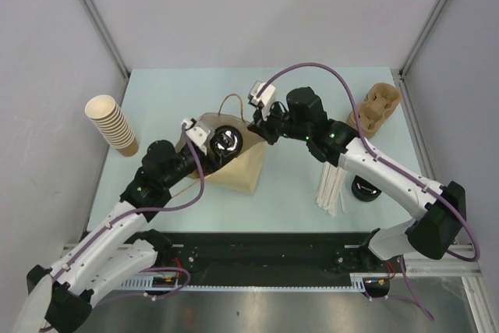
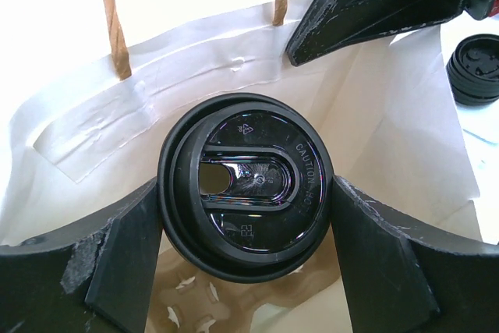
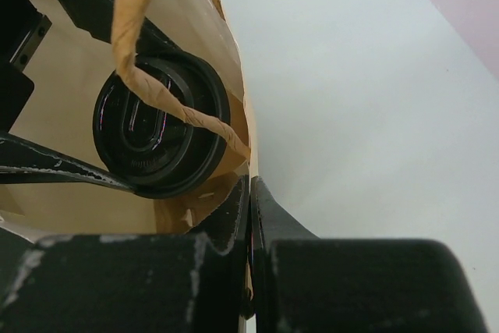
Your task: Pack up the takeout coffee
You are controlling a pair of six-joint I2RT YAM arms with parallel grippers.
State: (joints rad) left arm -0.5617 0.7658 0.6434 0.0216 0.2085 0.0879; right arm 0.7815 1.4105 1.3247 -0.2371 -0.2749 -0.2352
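At the mouth of the paper bag (image 1: 238, 171), the left pincer (image 2: 246, 193) clamps the lidded takeout coffee (image 2: 246, 181) at its top rim. The right pincer (image 3: 250, 224), pressed together, pinches the bag's edge. The cup wall is probably thin and crushable, so the stiffer rim is the safer hold.

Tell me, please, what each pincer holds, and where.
Left pincer grips the lidded cup by its lid's sides; right pincer pinches the paper bag by its rim.
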